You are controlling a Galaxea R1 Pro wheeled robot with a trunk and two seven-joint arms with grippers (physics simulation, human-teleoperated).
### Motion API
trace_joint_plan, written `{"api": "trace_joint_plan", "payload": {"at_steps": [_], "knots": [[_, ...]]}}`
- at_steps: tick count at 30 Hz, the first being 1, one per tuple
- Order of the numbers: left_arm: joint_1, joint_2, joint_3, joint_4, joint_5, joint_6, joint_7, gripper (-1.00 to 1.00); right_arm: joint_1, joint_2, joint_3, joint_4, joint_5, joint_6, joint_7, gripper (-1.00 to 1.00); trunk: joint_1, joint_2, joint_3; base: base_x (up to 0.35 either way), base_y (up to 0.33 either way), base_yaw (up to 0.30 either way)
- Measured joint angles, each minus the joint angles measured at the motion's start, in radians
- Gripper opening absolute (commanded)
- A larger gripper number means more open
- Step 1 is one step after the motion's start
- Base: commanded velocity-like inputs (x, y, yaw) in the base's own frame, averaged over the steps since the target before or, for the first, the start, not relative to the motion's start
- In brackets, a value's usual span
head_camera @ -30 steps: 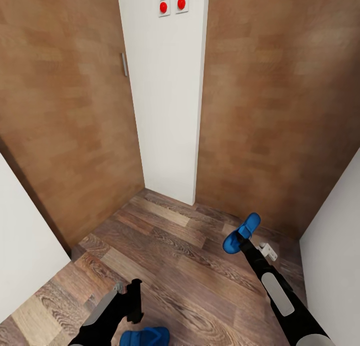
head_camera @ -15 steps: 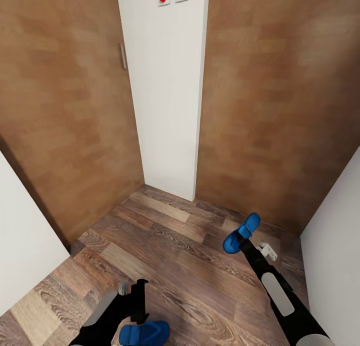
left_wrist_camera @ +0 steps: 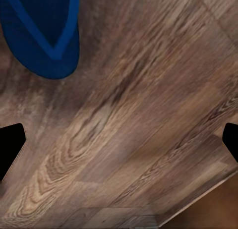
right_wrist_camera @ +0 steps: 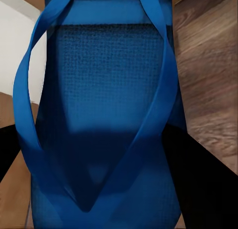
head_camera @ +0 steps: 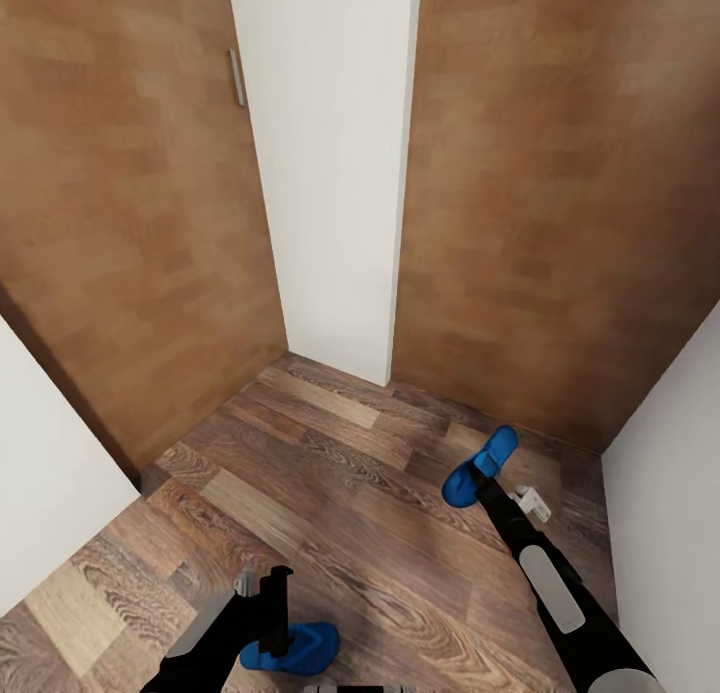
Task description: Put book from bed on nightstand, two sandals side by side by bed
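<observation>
Sandal (head_camera: 482, 470) clamped in right jaws (head_camera: 478, 485), held above floor (head_camera: 380, 533); second sandal (head_camera: 300, 649) on floor beside left jaws (head_camera: 272, 613), spread, empty; placing pair and book move undone

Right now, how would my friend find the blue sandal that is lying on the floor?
Find the white wall strip between the brown wooden doors, then follow the wood floor toward the robot. The floor sandal lies flat by the open left gripper. The other sandal is clamped in the right gripper.
</observation>
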Motion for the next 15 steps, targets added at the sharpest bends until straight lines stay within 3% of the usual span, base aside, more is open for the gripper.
{"api": "trace_joint_plan", "payload": {"at_steps": [5,15], "knots": [[0.000,0.001,0.000,0.001,0.001,-0.003,0.001,1.00,0.000,0.025,0.000,-0.003,0.001,0.001,0.000,-1.00,0.002,-0.001,-0.019,0.000,0.000,0.000],[0.000,0.002,0.000,0.000,0.001,-0.005,0.000,1.00,0.000,0.027,0.000,-0.006,0.002,0.002,0.000,-1.00,0.007,-0.004,-0.058,0.000,0.000,0.000]]}}
